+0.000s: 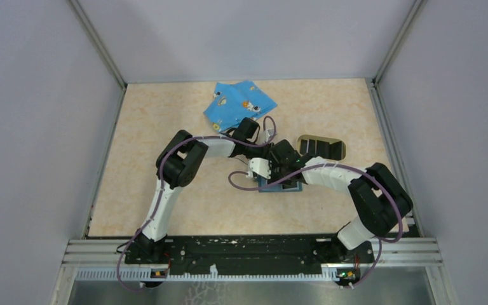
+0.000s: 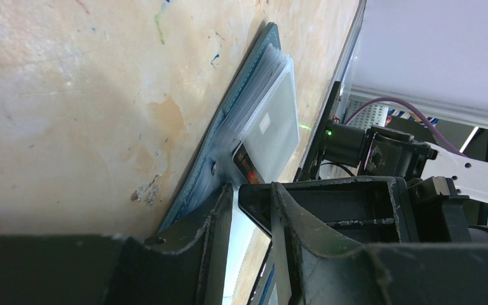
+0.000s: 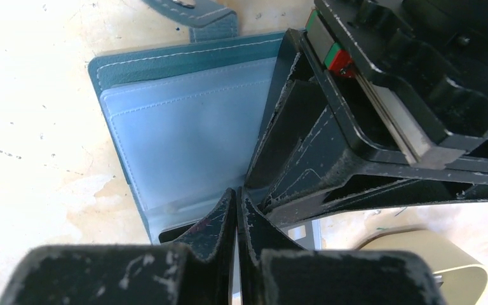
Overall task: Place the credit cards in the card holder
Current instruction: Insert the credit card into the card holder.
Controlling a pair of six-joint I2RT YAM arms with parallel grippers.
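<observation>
The teal card holder lies open under both grippers, its clear sleeves facing up. The left wrist view shows it edge-on, with a credit card partly inside a sleeve. My left gripper hovers just behind that card with a clear gap between its fingers. In the overhead view it is at the holder's left side. My right gripper is shut, its tips resting on the sleeves' near edge beside a dark card. More black credit cards stand in the tan tray.
The tan oval tray sits just up and right of the holder and shows at the lower right of the right wrist view. A blue cartoon-print cloth lies further back. Grey walls enclose the table.
</observation>
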